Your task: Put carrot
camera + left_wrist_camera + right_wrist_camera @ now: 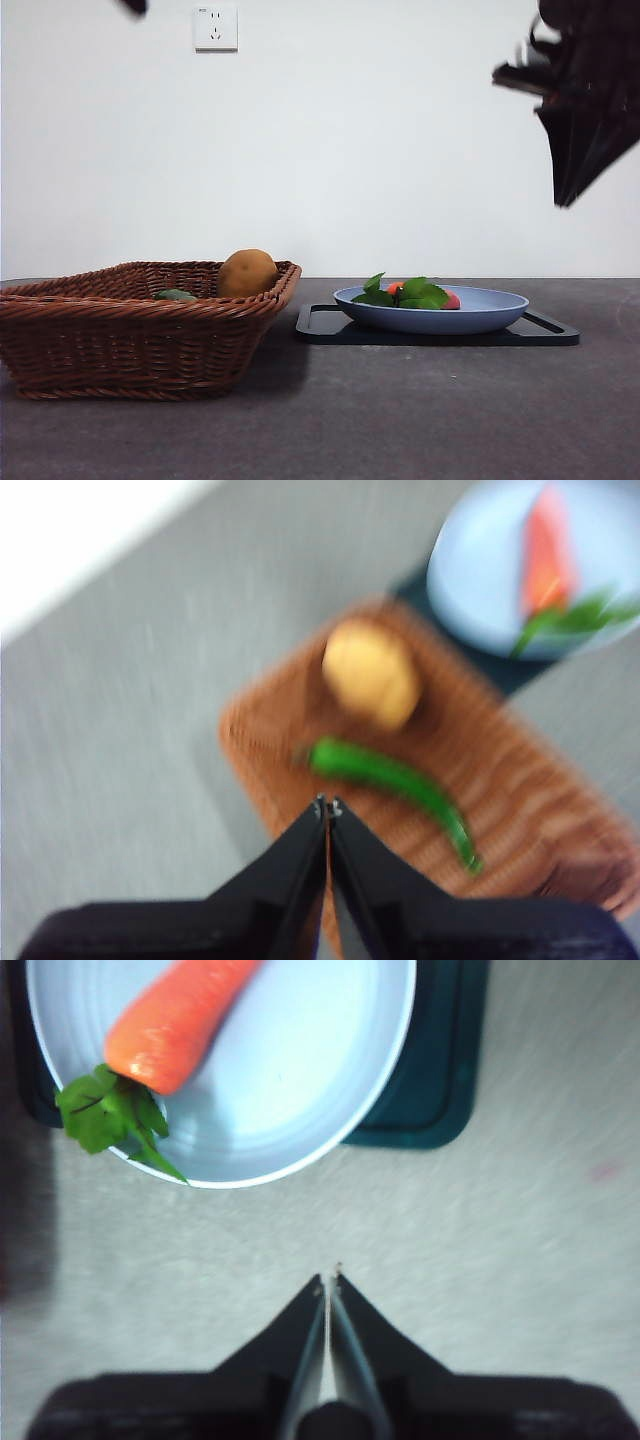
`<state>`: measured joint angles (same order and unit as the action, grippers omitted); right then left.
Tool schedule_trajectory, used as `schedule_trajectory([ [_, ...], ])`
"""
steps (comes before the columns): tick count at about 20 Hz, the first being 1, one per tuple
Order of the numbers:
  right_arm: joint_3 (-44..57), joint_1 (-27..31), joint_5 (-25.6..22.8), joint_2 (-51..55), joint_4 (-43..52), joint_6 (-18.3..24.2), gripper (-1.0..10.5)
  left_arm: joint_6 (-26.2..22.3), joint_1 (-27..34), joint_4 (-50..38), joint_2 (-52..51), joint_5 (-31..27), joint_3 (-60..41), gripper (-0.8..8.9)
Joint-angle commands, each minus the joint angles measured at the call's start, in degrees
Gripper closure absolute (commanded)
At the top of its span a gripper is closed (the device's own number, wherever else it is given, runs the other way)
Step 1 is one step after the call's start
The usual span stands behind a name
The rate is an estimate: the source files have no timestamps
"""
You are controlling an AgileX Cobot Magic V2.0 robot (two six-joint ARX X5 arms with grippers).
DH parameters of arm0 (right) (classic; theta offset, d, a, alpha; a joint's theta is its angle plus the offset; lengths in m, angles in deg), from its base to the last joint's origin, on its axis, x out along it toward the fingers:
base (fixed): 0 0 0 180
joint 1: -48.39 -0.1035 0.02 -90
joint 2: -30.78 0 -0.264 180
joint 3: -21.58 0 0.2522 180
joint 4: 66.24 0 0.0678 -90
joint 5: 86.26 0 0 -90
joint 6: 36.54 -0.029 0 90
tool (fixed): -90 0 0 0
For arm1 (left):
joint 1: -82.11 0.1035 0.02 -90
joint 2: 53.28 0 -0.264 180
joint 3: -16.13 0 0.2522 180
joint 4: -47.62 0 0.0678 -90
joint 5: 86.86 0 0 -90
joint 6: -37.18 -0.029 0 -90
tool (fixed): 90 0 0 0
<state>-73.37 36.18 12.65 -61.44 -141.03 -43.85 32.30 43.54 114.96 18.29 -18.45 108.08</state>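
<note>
From the front we see the carrot (423, 293) only as a strip of orange-red behind green leaves, lying in the blue plate (490, 310), which sits on a dark tray (545, 332) beside the wicker basket (140, 325). The right wrist view looks down on it and shows us part of the orange body (175, 1025) resting on the plate's floor, its leaf tuft spilling over the rim. The front view lets only a sliver of the green vegetable (176, 295) peek over the basket's edge next to the tan lump (247, 273); the blurred left wrist view shows us its full curved length (395, 785) lying in the basket near the lump (372, 672). Our right gripper (331, 1278) hangs over bare table just off the plate, its fingers pressed together and holding nothing. Our left gripper (328, 805) hovers over the basket, its fingers likewise pressed together, empty and touching nothing
</note>
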Motion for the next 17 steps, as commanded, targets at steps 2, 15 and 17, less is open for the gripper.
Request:
schedule_trajectory([
  [2,5.0,-6.2,-7.6,8.1,6.1,0.9,9.4,-1.4,12.2,-2.0,0.3,14.7,-1.5,8.07],
  [15,43.5,-18.8,-21.5,47.7,48.7,-0.8,9.4,11.0,28.8,-36.2,-30.9,29.1,-42.2,8.07],
  [17,49.2,-19.2,-21.5,52.7,53.4,-3.3,9.4,13.5,27.5,-39.0,-37.9,29.1,-47.1,8.07],
])
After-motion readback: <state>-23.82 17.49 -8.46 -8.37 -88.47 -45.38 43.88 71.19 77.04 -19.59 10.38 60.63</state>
